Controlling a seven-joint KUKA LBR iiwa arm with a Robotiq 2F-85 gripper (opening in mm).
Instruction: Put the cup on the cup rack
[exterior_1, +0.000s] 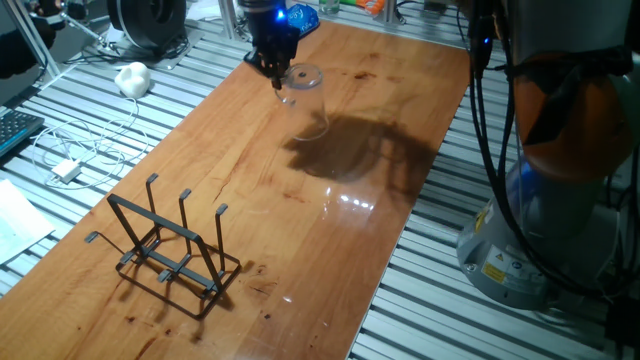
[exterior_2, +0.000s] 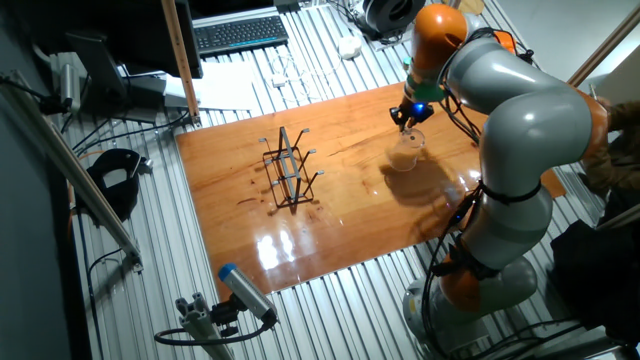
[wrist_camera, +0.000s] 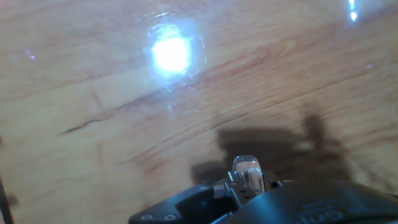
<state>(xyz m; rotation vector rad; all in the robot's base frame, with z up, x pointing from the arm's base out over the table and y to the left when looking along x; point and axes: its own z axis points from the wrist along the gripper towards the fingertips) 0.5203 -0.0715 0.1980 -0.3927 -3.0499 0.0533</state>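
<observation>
The clear cup is upside down at the far end of the wooden table; it also shows in the other fixed view. My gripper comes straight down at the handle on its left side, with the fingers closed on the handle. I cannot tell whether the cup touches the table. The black wire cup rack stands at the near left with its three prongs up, far from the cup; it also shows in the other fixed view. The hand view shows one fingertip above bare wood and glare.
My arm's base and cables stand off the table's right edge. A white object and white cords lie on the slatted bench to the left. A keyboard lies off the table's left side. A blue thing sits behind the gripper.
</observation>
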